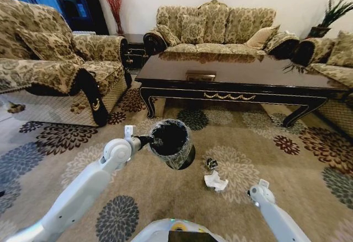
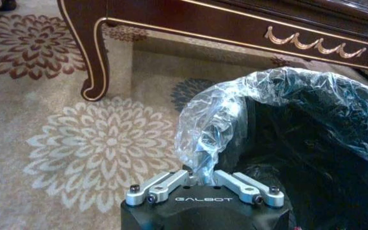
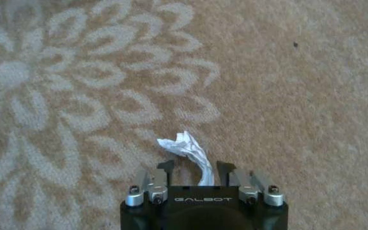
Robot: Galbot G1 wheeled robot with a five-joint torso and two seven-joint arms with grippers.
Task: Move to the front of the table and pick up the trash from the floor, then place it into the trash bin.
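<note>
Head cam high, fwd-down; wrist cams close, shared: trash bin (image 1: 171, 141), paper wad (image 3: 187, 149).

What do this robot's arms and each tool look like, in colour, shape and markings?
Both arms are smooth, glossy white tubes with rounded joints. The left tool and the right tool each have a black housing lettered GALBOT in pale print, silver metal finger linkages with dark screws, and dark fingertips.

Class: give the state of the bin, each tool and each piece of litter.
Round black plastic-lined bin: tilted, held by its rim.
Left tool: shut on the bin's liner.
Right tool: open, low over the carpet.
Crumpled white paper wad: on carpet, at right tool's fingertips.
Small dark shiny scrap: lying on carpet.
</note>
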